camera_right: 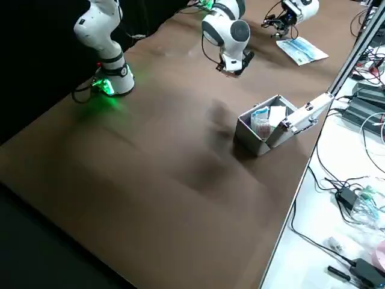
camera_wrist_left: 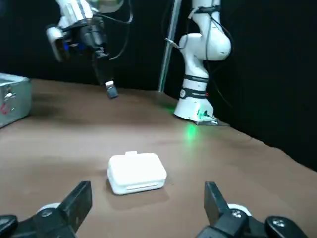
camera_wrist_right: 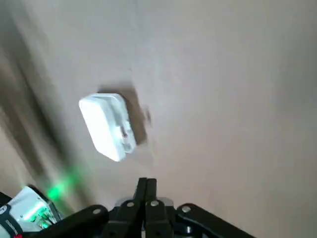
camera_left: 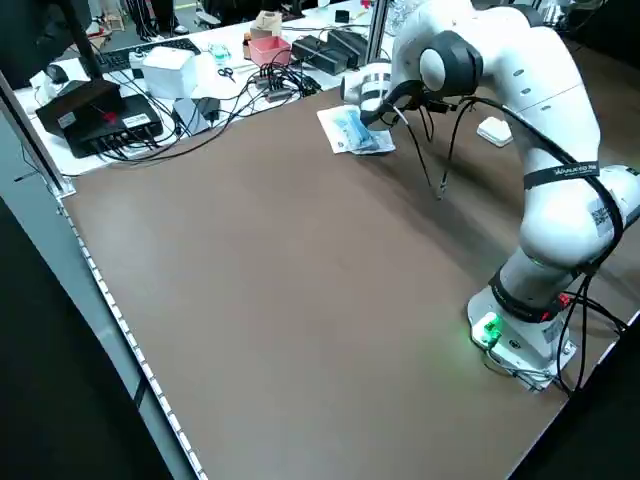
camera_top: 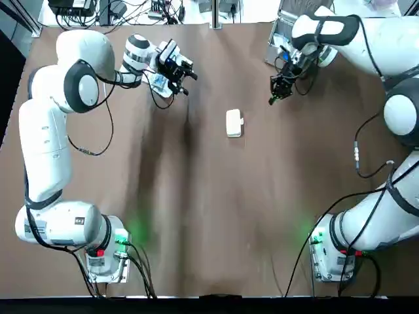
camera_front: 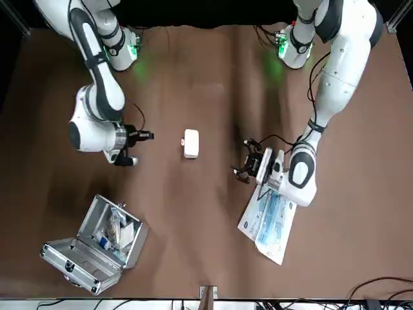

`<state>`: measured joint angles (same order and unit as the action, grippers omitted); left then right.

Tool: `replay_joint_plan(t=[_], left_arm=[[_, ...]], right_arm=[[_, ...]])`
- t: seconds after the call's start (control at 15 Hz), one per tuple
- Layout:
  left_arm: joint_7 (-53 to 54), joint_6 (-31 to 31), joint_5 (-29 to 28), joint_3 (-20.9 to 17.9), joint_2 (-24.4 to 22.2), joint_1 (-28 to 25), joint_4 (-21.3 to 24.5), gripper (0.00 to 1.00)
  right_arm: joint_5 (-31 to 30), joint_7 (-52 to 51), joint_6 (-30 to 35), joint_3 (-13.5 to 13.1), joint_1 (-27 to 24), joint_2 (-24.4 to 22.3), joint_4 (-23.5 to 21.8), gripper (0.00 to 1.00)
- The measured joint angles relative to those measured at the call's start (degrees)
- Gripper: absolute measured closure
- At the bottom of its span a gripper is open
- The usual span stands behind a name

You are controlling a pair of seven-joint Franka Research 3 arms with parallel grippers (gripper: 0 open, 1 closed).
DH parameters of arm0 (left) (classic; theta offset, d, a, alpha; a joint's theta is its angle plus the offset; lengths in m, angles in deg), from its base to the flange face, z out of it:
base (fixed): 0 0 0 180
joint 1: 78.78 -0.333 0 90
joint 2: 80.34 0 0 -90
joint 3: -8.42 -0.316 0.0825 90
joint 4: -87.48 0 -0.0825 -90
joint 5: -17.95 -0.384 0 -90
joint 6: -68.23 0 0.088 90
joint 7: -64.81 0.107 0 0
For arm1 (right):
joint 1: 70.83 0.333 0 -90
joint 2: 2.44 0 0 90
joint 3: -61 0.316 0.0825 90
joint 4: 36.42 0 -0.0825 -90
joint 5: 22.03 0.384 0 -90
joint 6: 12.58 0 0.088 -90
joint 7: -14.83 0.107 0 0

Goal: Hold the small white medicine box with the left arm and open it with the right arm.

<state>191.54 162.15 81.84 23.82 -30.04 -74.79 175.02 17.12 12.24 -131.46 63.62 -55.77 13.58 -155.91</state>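
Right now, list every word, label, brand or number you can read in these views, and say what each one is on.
No text reads with certainty.
Black strap on the left arm: white lettering, too small to read.
Sticker on the left arm's lower link: too small to read.
Blue-and-white packet: print blurred.
Cartons in the open metal case: print blurred.
Small white medicine box: no lettering visible.

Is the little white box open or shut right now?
Shut. The small white rounded medicine box lies flat on the brown table, with its lid down and only a thin seam showing along the side.
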Motion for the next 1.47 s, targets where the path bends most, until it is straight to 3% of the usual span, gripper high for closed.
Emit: replay_joint_plan(t=[0.4, 0.67, 1.13, 1.47], left_arm=[[1.76, 6.77, 0.16, 0.10, 1.68, 2.22, 1.09, 0.00], [1.93, 12.05, 3.57, 0.39, 2.58, 4.97, 1.13, 0.00], [9.34, 18.92, 11.34, 0.48, 4.74, 11.13, 1.05, 0.00], [11.10, 21.83, 12.61, 0.51, 6.74, 13.35, -0.12, 0.00]], right_arm=[[4.58, 0.09, -7.47, 0.00, 4.66, 0.81, -2.45, 0.99], [6.71, 0.09, -12.73, 0.00, 6.87, 1.23, -4.88, 0.99], [7.30, 0.09, -13.47, -0.01, 7.68, 3.96, -5.39, 0.99], [7.41, 0.09, -14.02, -0.01, 8.04, 5.33, -5.34, 0.99]])
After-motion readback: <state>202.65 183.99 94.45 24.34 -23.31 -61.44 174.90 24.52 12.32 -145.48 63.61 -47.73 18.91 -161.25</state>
